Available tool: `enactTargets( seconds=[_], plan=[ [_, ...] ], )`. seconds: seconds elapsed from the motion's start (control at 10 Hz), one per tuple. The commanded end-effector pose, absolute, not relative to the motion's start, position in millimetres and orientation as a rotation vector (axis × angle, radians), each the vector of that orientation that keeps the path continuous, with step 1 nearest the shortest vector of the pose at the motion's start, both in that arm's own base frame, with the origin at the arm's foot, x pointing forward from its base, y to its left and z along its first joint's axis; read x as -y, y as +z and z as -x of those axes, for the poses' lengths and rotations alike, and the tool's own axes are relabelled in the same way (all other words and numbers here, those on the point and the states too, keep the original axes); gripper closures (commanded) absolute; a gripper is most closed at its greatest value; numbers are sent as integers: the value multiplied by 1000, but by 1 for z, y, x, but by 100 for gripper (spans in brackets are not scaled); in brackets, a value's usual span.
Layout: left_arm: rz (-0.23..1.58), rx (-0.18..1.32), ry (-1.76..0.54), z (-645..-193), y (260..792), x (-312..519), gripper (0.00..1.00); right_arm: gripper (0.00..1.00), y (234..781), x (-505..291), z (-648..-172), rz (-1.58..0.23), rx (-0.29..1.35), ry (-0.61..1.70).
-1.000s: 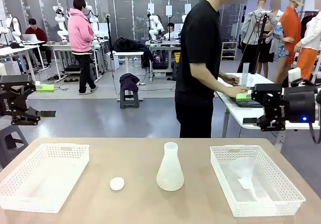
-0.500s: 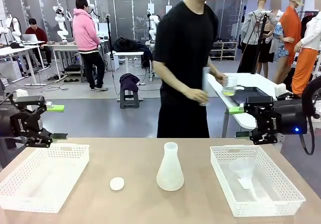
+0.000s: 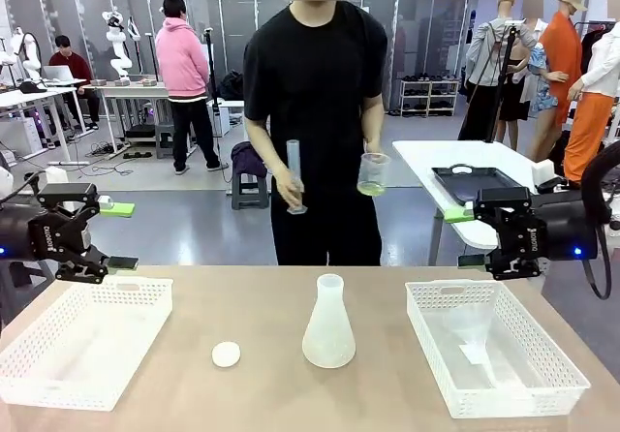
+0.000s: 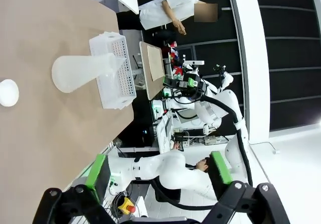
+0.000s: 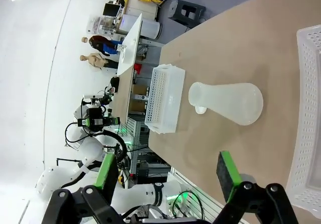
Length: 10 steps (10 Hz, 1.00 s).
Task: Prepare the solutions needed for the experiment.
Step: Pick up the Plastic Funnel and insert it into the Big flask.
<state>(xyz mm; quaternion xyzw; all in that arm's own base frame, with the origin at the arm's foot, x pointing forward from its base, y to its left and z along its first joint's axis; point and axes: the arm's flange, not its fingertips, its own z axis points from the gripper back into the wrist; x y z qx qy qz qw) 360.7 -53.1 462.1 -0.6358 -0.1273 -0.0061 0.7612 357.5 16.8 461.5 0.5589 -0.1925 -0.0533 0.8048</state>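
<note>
While well apart from the right hand [image 3: 463,237], solutions [image 3: 372,189] in a beaker [image 3: 373,169].

Raised at either side, the left end effector [image 3: 118,236] and right end effector [image 3: 465,237] face inward, jaws wide apart.

The table [image 3: 194,292] is hiding the person's [image 3: 315,93] legs. The picture's edge is cutting off the arm behind the left gripper [image 3: 119,236] in the front view, and the white basket [image 5: 307,108] in the right wrist view.
</note>
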Motion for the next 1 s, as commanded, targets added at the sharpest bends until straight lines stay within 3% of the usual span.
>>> enactTargets(
  seconds=[0.0,0.1,0.3,0.9],
  plan=[
    [1403,273,1,-358,459,54,0,0,462,-20,-360,-1212,408,-129],
    [1403,273,1,-358,459,54,0,0,461,-17,-357,-1197,412,-114],
    [1403,273,1,-358,459,54,0,0,465,15,-373,-998,460,101],
    [1403,273,1,-358,459,54,0,0,494,27,-474,-551,287,935]
  ],
)
